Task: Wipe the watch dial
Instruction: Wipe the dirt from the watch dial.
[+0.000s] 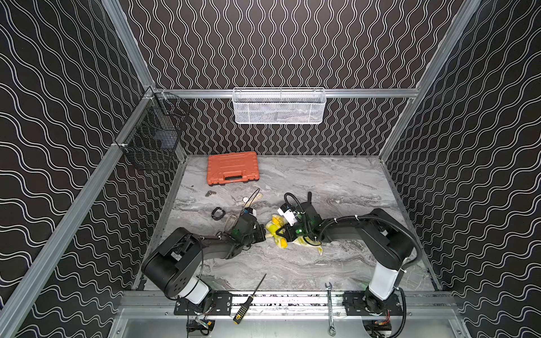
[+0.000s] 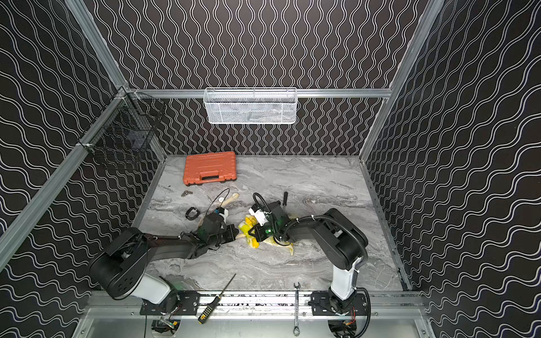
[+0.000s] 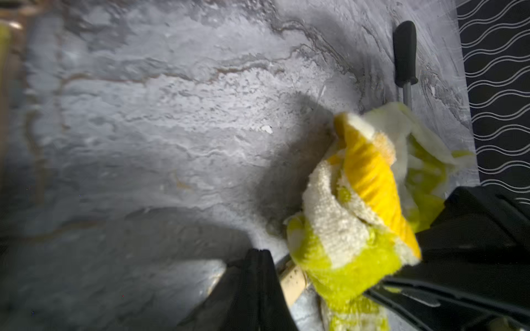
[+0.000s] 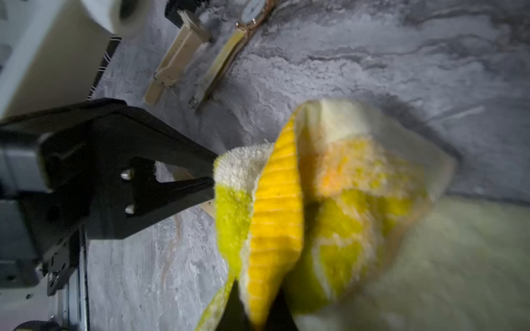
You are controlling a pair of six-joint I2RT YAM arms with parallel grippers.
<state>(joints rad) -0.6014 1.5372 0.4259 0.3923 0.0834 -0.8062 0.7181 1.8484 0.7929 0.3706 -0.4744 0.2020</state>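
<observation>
While the left tool (image 4: 213, 172) pinches a beige-strapped watch (image 3: 292, 279), the right tool (image 1: 281, 231) pinches a yellow-and-white terry cloth (image 3: 344, 229) touching it.

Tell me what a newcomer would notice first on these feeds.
The yellow-green cloth, bunched mid-table in the shut right tool, beside the left tool, which pinches a beige watch strap. Next, the orange case at the table's far left corner, and the white mesh basket hanging on the back rail.
</observation>
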